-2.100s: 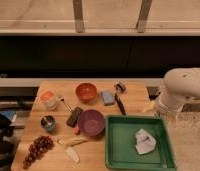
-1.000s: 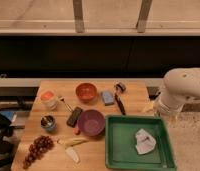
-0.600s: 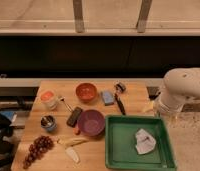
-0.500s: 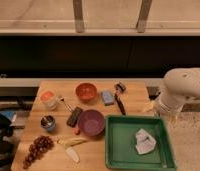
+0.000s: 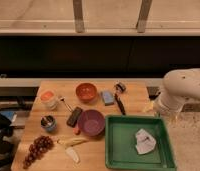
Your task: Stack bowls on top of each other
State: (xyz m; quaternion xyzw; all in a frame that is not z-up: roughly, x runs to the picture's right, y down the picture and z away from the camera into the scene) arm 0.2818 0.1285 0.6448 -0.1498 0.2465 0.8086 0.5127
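Jaws rightward, apart from orange bowl, purple bowl.

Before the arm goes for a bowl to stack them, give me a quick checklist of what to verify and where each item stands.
1. Orange bowl upright and empty: ok.
2. Purple bowl upright and empty, free to receive the other: ok.
3. Bowls standing apart on the table, not yet stacked: ok.
4. Room around the purple bowl: a black object lies close by its left rim: not ok.
5. Hand position and readiness: the hand is above the table's right edge, away from both bowls, but whether it is open does not show: cannot tell.
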